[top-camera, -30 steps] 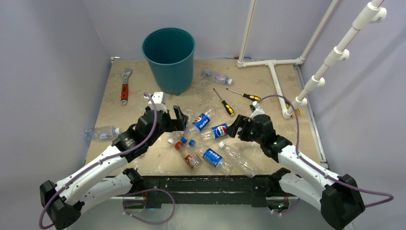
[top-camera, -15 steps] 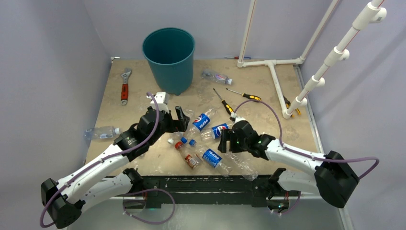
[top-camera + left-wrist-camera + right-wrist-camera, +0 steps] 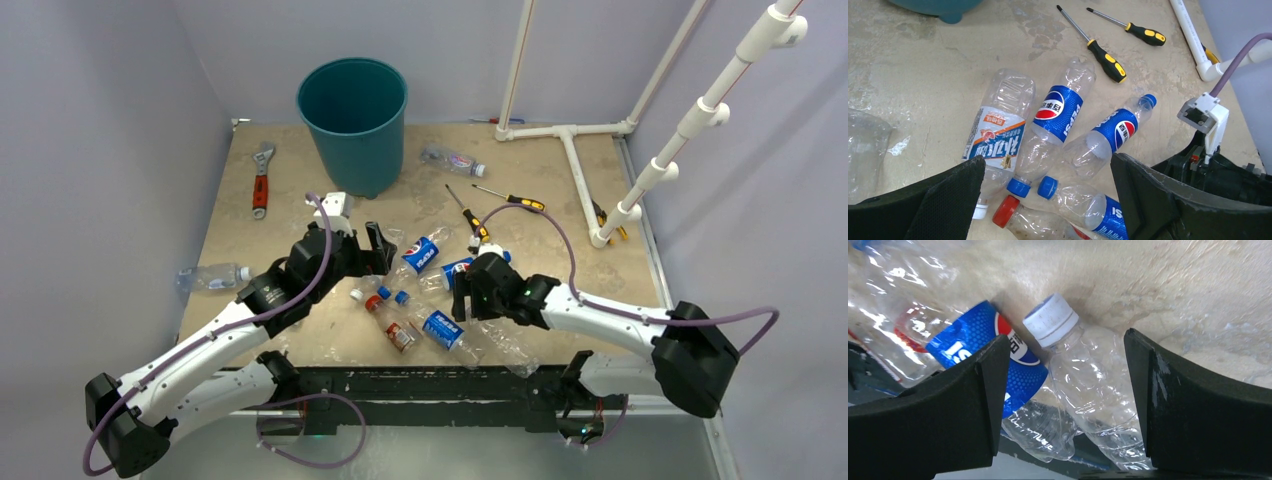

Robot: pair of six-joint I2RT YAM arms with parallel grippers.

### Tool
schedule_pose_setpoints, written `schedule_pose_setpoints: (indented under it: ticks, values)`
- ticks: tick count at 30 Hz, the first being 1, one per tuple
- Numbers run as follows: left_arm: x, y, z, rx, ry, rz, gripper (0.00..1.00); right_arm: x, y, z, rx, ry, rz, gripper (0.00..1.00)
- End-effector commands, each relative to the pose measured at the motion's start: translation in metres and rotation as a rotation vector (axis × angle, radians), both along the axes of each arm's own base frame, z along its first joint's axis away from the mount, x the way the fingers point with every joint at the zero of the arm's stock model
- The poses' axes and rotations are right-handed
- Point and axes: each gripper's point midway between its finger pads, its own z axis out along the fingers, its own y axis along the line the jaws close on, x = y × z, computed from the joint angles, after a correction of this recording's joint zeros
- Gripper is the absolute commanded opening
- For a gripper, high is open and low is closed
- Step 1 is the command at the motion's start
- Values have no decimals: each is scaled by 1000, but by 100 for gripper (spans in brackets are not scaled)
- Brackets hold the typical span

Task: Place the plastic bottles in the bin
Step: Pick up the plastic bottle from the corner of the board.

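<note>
The table (image 3: 300, 190) carries the bin (image 3: 353, 115), upright near its far edge. Both jaws are spread. The left jaws hover over the bottles (image 3: 1058, 112) heaped toward the near edge (one more lies by the left edge). The right jaws straddle a white-capped bottle (image 3: 1083, 375) without pinching it. Screwdrivers (image 3: 468, 214) lie just beyond the heap.

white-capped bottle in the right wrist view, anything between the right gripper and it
Nothing visible blocks it: the white-capped bottle lies between the fingers of the open right gripper. A Pepsi bottle lies beside it, close to one finger.
</note>
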Motion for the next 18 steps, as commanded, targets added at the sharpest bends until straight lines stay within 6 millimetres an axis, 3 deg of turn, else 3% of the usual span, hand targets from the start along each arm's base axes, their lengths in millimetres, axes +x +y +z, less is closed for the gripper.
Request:
schedule_pose_setpoints:
  ticks: [1,10,18]
  values:
    - [0,-4,11,-33,-25,-13,96,0,-9,-8,-108,-3,-47,82]
    - [-1,-3,8,-31,-18,-14,96,1,-14,-16,-159,-15,-70,72]
    - [-1,-4,10,-35,-24,-15,96,10,-14,1,-144,-67,-100,54]
